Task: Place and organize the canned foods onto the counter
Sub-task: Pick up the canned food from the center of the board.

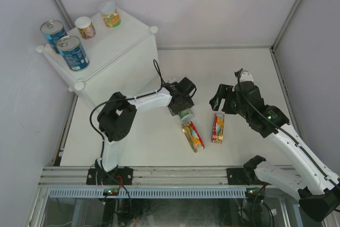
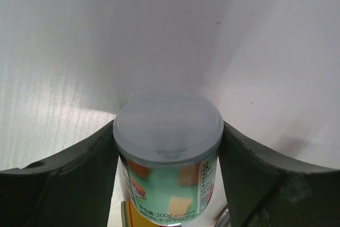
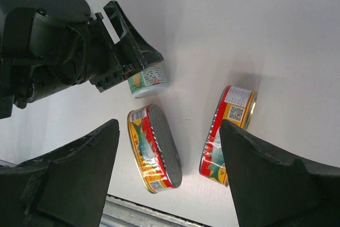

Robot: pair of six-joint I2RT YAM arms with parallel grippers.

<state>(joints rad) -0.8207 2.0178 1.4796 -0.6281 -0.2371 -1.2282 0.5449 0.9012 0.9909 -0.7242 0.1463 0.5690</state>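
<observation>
L pincer (image 2: 168, 155) pinches small green can (image 2: 168, 126); R pincer (image 3: 169, 131) spread above 2 oval tins (image 3: 155, 152) (image 3: 226, 131).

The left arm (image 1: 141, 101) rises from its base, folds at the elbow and runs its forearm toward 3 o'clock, wrist tipped down. The left gripper (image 1: 185, 111) has its fingers (image 2: 79, 174) set against both sides of a small can (image 2: 168, 131). The right arm (image 1: 287, 136) stretches toward 10 o'clock. The right gripper (image 1: 220, 104) hangs with jaws parted wide, holding nothing.
</observation>
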